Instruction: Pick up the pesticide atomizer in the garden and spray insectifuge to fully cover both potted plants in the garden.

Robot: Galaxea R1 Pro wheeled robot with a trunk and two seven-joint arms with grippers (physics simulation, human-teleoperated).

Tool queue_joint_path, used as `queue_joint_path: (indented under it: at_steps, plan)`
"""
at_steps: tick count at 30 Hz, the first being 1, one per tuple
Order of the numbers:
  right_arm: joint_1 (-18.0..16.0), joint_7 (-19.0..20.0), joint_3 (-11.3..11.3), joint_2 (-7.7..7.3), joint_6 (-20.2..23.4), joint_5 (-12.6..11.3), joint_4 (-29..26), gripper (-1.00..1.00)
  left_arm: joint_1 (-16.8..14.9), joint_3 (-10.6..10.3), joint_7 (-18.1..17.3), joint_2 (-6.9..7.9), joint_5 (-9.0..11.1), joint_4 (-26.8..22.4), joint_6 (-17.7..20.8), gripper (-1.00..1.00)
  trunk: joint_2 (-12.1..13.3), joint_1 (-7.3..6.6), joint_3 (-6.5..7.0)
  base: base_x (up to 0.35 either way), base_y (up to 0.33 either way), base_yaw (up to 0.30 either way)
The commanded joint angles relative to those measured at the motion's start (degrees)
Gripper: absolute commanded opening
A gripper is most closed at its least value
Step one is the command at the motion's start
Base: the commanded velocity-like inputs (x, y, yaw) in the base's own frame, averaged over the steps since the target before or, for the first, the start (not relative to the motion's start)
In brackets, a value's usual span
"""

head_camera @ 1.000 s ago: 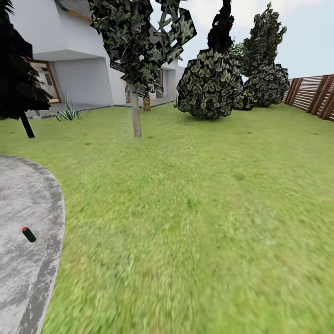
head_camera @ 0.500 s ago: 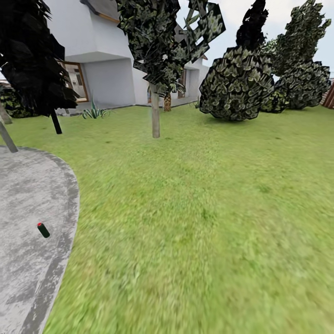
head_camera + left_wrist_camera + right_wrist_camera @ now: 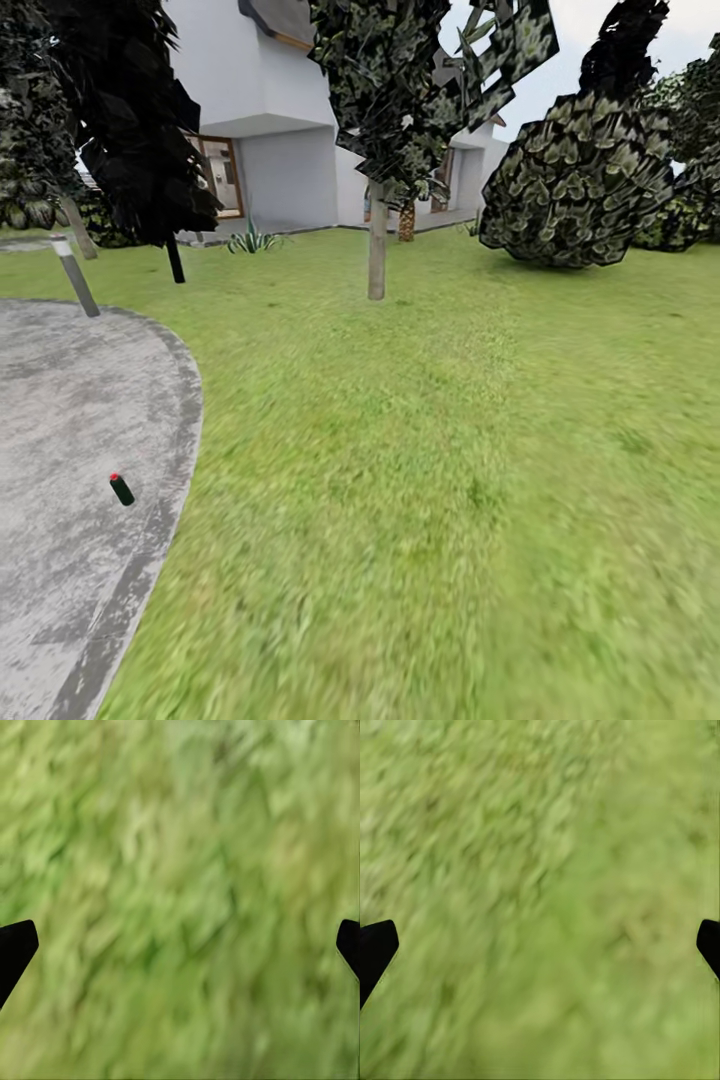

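Observation:
A small slim dark-green bottle with a red tip, the pesticide atomizer [image 3: 121,489], stands upright on the grey mottled patio [image 3: 70,420] near its curved edge, at the left of the head view. The potted plants are out of view. In the left wrist view my left gripper [image 3: 180,945] is open, its black fingertips [image 3: 13,949] far apart over blurred grass with nothing between them. My right gripper [image 3: 540,945] is open in the same way above the lawn, fingertips [image 3: 375,945] at the picture's edges.
The lawn [image 3: 450,450] stretches ahead and to the right. A thin tree trunk [image 3: 377,245] stands mid-lawn, a dark tree [image 3: 150,120] and a grey post [image 3: 76,275] by the patio's far edge. A round bush [image 3: 580,180] and a white house [image 3: 270,130] are behind.
The head camera has swung left, so the whole scene has slid right in the picture. The fence has left the view and more of the patio shows. The bottle stands where it was.

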Motion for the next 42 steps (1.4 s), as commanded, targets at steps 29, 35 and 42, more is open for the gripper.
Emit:
queue_joint_path:
  at_steps: [29, 35, 42]
  plan:
    - [-0.01, 0.01, 0.01, 0.06, -0.17, 0.01, 0.03, 1.00, -0.10, 0.00, 0.02, 0.00, 0.05, 0.06, -0.19, 1.00, -0.02, 0.02, -0.05, 0.283, -0.159, 0.278]
    - [-0.01, 0.01, 0.01, 0.06, -0.17, 0.03, 0.03, 1.00, -0.10, 0.00, 0.02, 0.00, 0.05, 0.06, -0.19, 1.00, -0.02, 0.02, -0.05, 0.281, -0.164, 0.278]
    - [-0.01, 0.01, 0.01, 0.04, -0.17, 0.01, 0.03, 1.00, -0.09, 0.00, 0.02, 0.00, 0.05, 0.06, -0.19, 1.00, -0.02, 0.02, -0.05, 0.281, -0.164, 0.278]
